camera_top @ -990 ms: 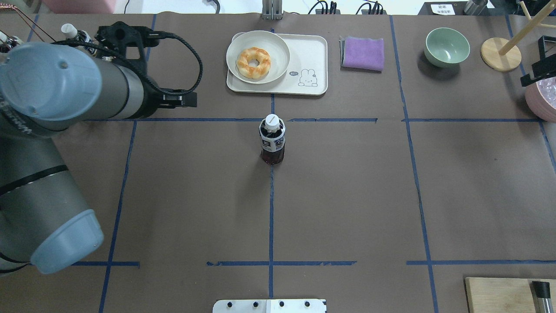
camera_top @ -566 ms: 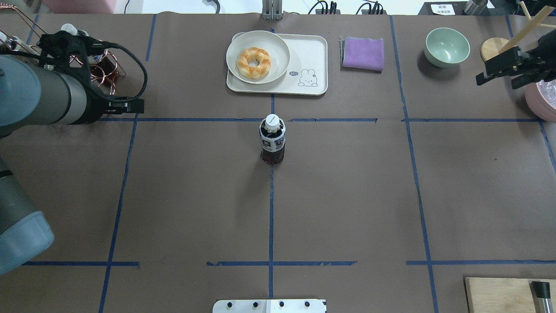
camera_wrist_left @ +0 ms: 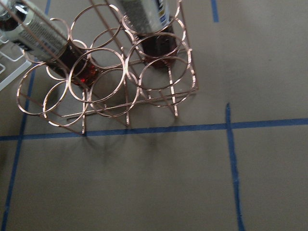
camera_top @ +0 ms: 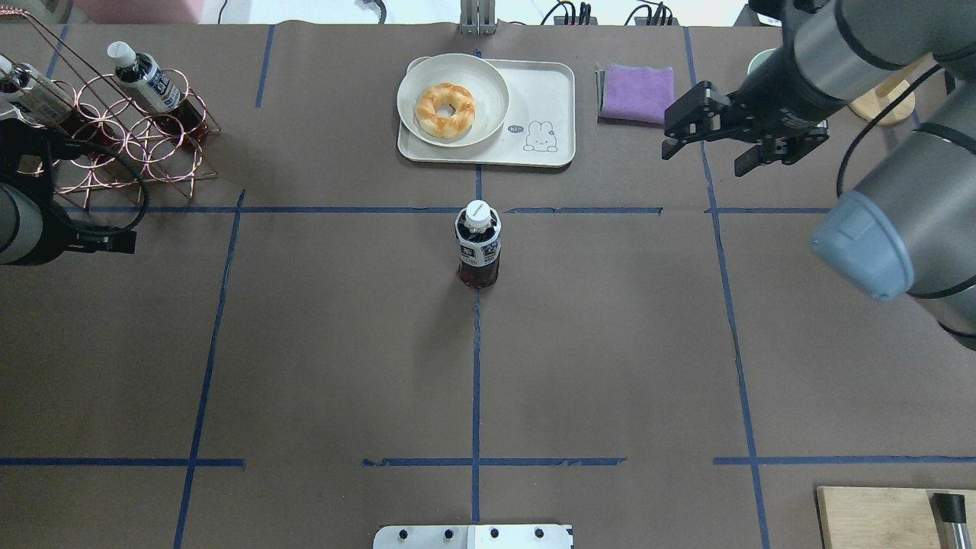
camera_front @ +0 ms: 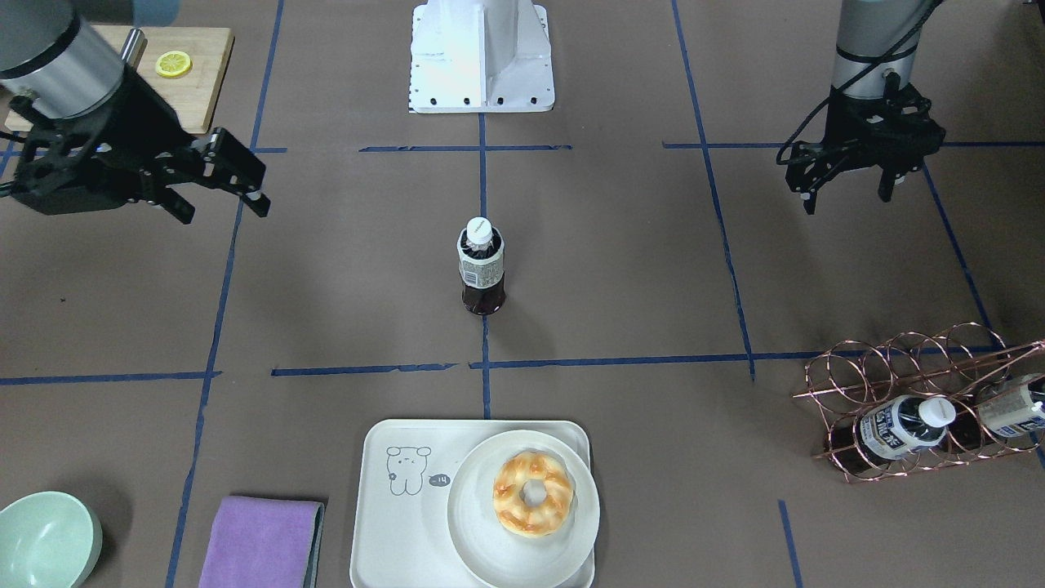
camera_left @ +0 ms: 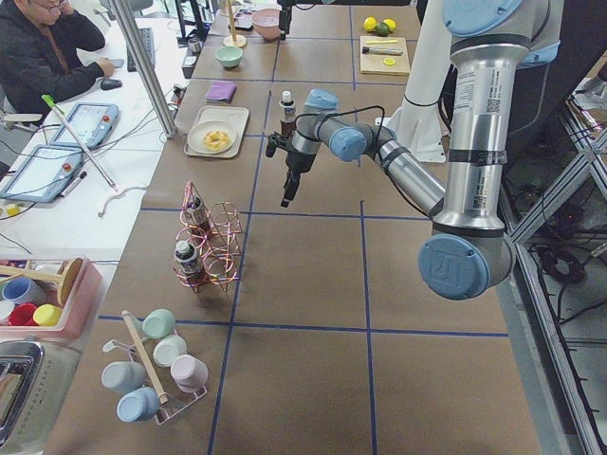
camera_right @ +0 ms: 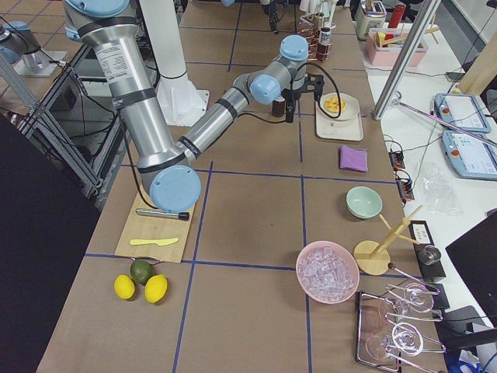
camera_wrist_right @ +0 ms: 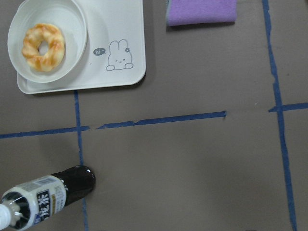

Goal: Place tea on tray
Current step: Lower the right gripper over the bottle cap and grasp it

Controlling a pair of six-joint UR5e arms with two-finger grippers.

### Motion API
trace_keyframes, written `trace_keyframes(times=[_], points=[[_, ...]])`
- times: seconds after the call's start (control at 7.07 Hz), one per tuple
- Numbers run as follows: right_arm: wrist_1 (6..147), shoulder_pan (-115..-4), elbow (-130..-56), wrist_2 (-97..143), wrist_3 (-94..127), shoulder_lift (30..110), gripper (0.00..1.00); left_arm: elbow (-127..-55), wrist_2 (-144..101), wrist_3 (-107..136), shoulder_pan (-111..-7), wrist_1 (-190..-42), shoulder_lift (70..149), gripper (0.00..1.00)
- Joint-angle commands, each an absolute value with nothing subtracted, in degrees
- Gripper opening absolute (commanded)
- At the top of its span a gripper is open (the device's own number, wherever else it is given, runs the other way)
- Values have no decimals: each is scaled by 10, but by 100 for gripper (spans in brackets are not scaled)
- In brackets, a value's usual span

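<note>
Right arm (camera_top: 862, 46): is being swung in from the table's end toward the tray (camera_top: 545, 84). A second ago only its tip was showing. It is now being carried high, off the tray's printed end.
Left arm (camera_top: 15, 229): is being drawn back from the tray's plate end, so the copper wire rack (camera_top: 145, 145) it was covering is being left in open view.
Right gripper (camera_front: 222, 204): is being held spread wide with nothing between its fingers, well apart from the tray.
Left gripper (camera_front: 847, 200): is being kept parted and empty too, far off on the tray's other side.
Tray: is being left as it was. One half is being filled by a white plate (camera_top: 496, 80) with a doughnut (camera_top: 444, 110), and the half with the printed animal is being kept bare.
Tea (camera_top: 478, 244): is being left upright and untouched on the table, near the tray's long edge on the robot's side and apart from it.
Meaning: the pick-up is judged to be passing to the right arm. No grasp is being made yet, and the tray's bare half is being judged the likely landing place.
Surface: the table (camera_top: 610, 343) is being covered by brown paper divided by blue tape. A purple cloth (camera_top: 637, 93) is lying just beside the tray's printed end, with a green bowl (camera_front: 45, 539) beyond it. Spare bottles (camera_top: 145, 76) are being held in the rack.
Room: a white bench past the tray's far edge is being occupied by a seated person (camera_left: 43, 47) with tablets.
</note>
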State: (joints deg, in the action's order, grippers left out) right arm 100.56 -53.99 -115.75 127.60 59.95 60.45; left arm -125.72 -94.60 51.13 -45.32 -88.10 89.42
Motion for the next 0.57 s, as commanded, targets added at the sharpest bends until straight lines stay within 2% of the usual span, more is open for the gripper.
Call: trace_keyframes(times=[0.0, 0.28, 0.42], points=[[1123, -457, -1180, 1157, 639, 519, 100, -1253, -972, 468, -483, -920, 842, 100], [1122, -404, -1175, 1120, 713, 486, 100, -1239, -1074, 379, -573, -929, 821, 100], [1122, -383, -1175, 1100, 731, 481, 100, -1207, -1111, 295, -626, -929, 822, 100]])
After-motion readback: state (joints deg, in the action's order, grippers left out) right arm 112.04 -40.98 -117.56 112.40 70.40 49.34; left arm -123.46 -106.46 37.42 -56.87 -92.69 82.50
